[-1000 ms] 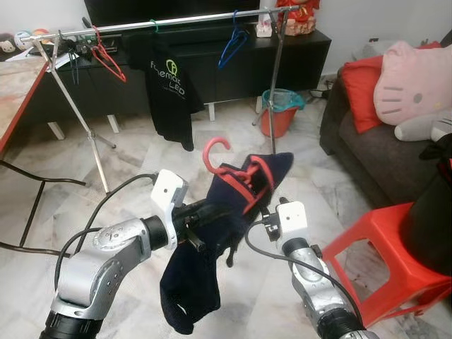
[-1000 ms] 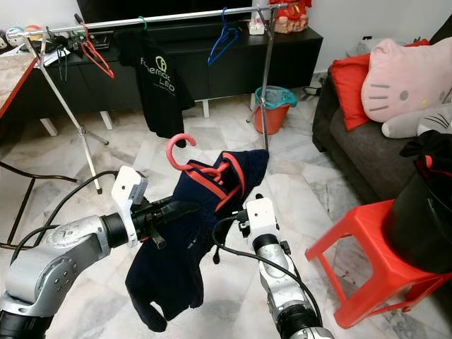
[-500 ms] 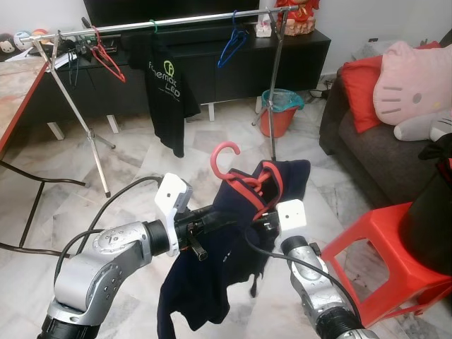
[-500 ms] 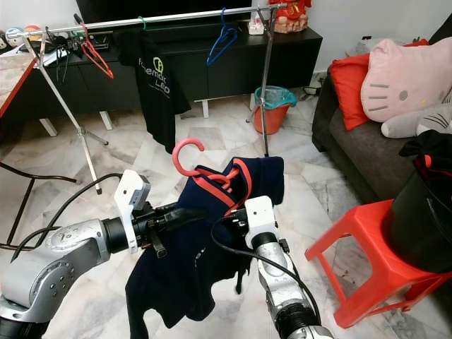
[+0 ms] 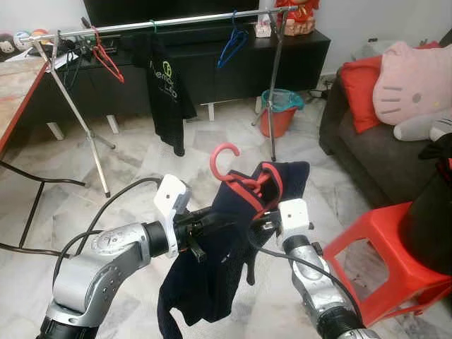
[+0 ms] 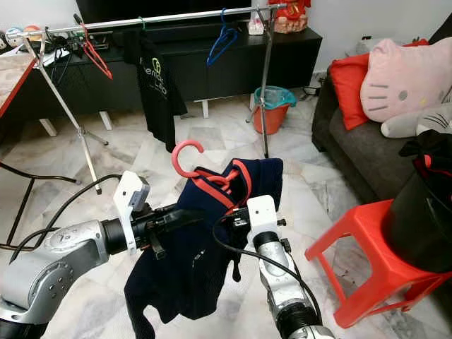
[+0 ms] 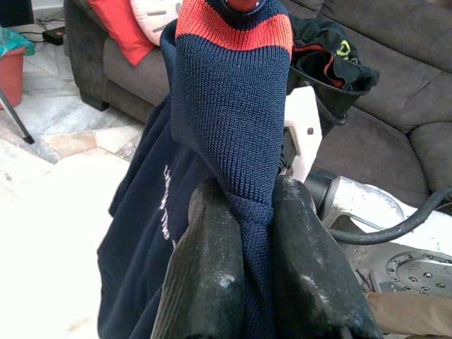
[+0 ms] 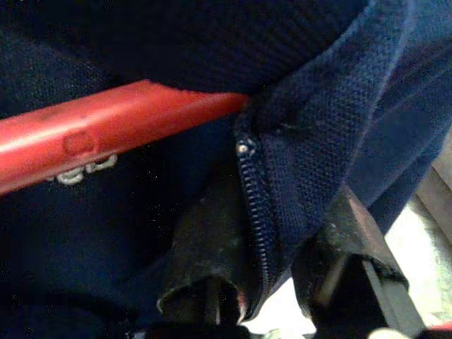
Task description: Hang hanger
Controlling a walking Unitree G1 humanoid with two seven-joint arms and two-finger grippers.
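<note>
The left gripper (image 7: 244, 244) pinches the navy shirt (image 5: 212, 275); the right gripper (image 8: 272, 282) is open around its zipper edge beside the red hanger (image 5: 236, 173), well short of the rail (image 5: 169, 21). The left holds cloth only, so the hanger could slip free.

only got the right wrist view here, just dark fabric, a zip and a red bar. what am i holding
Observer: A navy garment on a red hanger; the right gripper is open around its zipped edge.
Operator: left arm doing anything
Observer: The left gripper is shut on the garment's red-trimmed collar.
Operator: where's the rail
Observer: Ahead, the rail carries a black t-shirt and a blue hanger.
</note>
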